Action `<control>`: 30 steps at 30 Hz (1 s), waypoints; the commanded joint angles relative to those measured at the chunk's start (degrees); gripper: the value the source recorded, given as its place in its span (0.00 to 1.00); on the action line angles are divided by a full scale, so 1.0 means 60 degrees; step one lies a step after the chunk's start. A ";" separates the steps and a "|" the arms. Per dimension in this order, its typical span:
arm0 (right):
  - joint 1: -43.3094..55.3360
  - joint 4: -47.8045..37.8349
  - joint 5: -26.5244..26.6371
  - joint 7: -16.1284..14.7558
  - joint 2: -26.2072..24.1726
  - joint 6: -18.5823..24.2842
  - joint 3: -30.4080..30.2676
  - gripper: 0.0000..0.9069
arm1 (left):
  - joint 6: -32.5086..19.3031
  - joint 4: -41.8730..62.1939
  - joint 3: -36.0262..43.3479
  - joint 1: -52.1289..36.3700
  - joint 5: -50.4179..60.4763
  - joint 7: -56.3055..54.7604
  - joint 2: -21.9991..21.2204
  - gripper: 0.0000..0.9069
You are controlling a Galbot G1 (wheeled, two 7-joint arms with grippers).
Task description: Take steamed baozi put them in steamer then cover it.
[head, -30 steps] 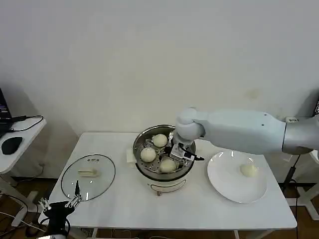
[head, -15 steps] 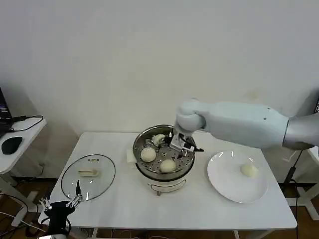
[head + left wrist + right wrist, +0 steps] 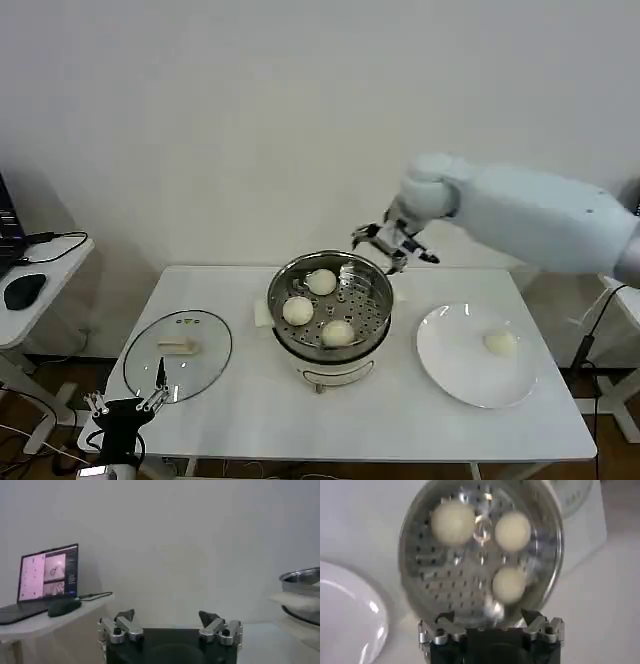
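The steamer (image 3: 330, 312) stands upright at the middle of the table (image 3: 400, 420), its open mouth facing up. Three baozi (image 3: 321, 282) lie on its perforated tray: one at 12 o'clock, one at 9 o'clock (image 3: 297, 310) and one at 6 o'clock (image 3: 338, 331). The fourth baozi (image 3: 499, 342) rests on the plate (image 3: 450, 370), at 3 o'clock from the steamer. The cover (image 3: 178, 355) lies flat at 9 o'clock from the steamer, and the long axis of its oblong handle (image 3: 177, 347) runs from left to right.

The right gripper (image 3: 392, 243) hovers above the far rim of the steamer, at about 1 o'clock, with its jaws apart and empty. The left gripper (image 3: 127, 405) waits high above the near left edge of the table, jaws also apart.
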 commanded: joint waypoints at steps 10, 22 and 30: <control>-0.2270 0.0454 -0.1197 -0.0434 -0.5147 -0.0848 0.1110 1.00 | -0.0015 0.0307 0.0339 -0.0321 -0.0013 0.0051 0.0328 1.00; -0.6416 -0.0976 -0.1610 -0.0273 -0.4435 -0.1111 0.4605 1.00 | -0.0018 0.0090 0.0246 0.0013 0.0158 0.0040 0.0253 1.00; -0.6831 -0.2363 -0.1970 -0.0182 -0.3274 -0.1125 0.4860 1.00 | -0.0010 0.0008 0.0114 0.0181 0.0157 0.0035 0.0222 1.00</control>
